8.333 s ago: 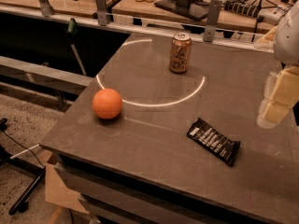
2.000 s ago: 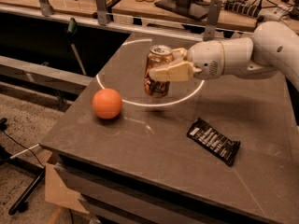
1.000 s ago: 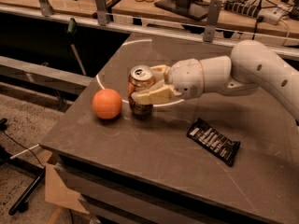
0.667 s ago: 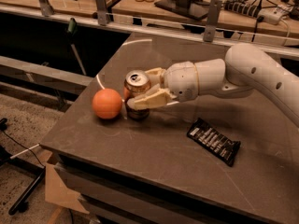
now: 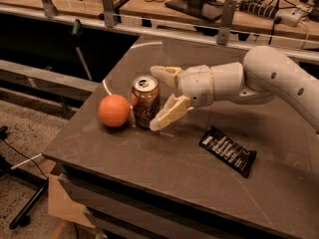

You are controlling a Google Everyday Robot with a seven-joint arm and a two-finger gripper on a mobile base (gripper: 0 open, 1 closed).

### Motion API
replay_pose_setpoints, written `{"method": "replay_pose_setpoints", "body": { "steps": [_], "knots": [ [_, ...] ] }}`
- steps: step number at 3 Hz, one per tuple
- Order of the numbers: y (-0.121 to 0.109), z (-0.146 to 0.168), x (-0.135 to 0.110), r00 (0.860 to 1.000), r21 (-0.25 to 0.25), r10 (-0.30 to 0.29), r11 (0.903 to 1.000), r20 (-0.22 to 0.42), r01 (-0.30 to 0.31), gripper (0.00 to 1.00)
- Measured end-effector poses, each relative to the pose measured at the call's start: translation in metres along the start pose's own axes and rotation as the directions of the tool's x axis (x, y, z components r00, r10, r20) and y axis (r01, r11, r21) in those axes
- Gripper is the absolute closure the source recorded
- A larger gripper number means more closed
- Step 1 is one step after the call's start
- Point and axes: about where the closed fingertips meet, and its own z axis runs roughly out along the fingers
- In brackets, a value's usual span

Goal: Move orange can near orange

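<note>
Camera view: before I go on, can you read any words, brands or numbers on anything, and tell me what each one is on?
No text can be read here.
orange can: dark script lettering on its side, too blurred to read.
black wrapped bar: pale marks on the wrapper, too small to read.
gripper, open just right of the can: no lettering visible.

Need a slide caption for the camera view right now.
Open gripper flanking the upright orange can, which stands beside the orange on the table.
</note>
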Motion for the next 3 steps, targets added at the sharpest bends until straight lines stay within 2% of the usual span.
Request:
{"method": "replay_pose_setpoints", "body": {
  "steps": [1,2,3],
  "knots": [
    [-0.027,-0.029,0.011,0.999,0.119,0.011,0.9929,-0.041,-0.006,0.0],
    [-0.07,-0.08,0.023,0.993,0.284,0.016,0.9587,-0.115,0.017,0.0],
    [-0.079,-0.091,0.026,0.991,0.315,0.018,0.9488,-0.131,0.025,0.0]
  ]
}}
